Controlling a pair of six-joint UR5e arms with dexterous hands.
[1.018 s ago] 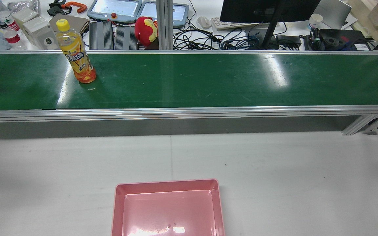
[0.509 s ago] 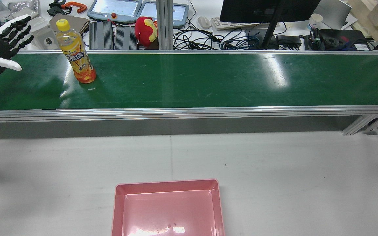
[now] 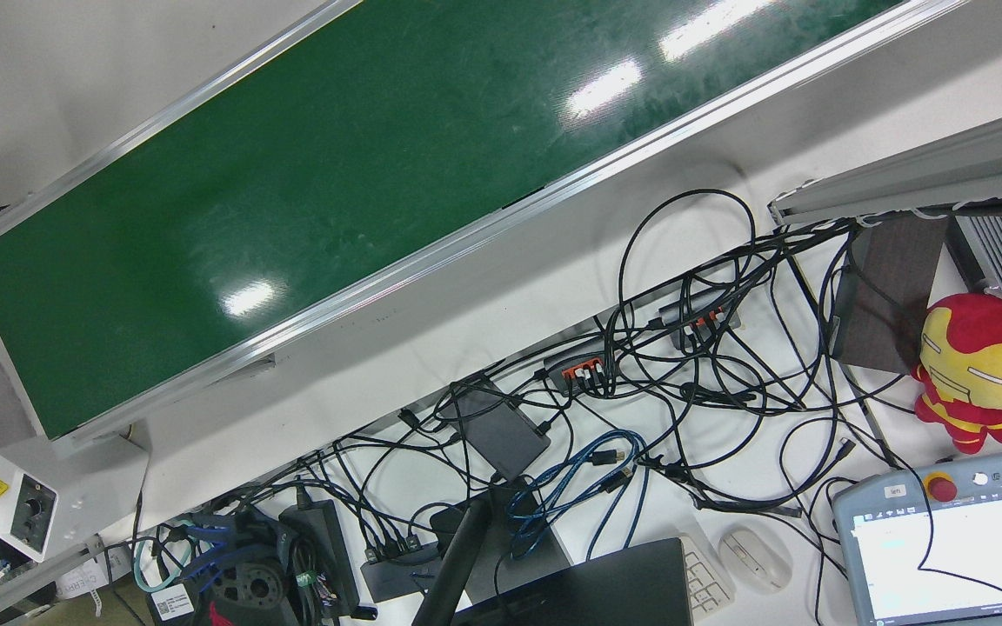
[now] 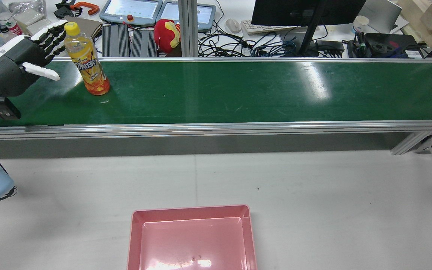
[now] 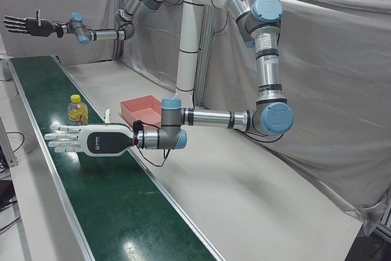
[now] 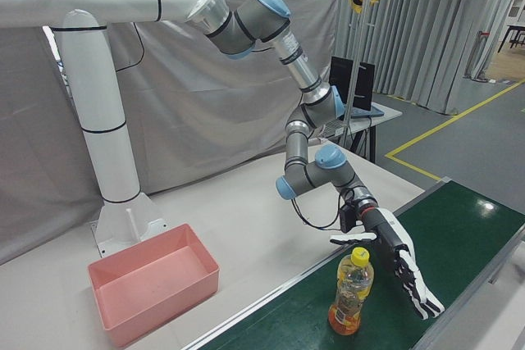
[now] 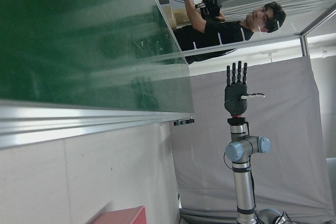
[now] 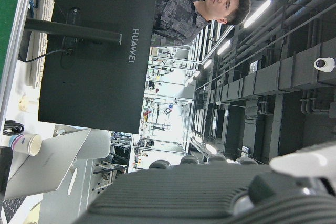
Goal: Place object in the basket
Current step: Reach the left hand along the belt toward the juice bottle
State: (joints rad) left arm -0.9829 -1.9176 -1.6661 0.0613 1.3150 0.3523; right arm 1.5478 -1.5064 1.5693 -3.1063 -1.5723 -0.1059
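Observation:
An orange drink bottle with a yellow cap stands upright on the green conveyor belt, near its left end. My left hand is open, fingers spread, just left of the bottle and not gripping it. The hand and bottle also show in the right-front view, and the hand and bottle in the left-front view. The pink basket is empty on the white table. My right hand is open, raised high, far from the bottle.
The belt's aluminium rail lies between belt and table. Behind the belt are cables, a monitor, teach pendants and a red plush toy. The front view shows a bare stretch of belt and the cables.
My left hand has come in from the rear view's left edge and moved right along the belt, up to the bottle. The bottle and basket have not moved.

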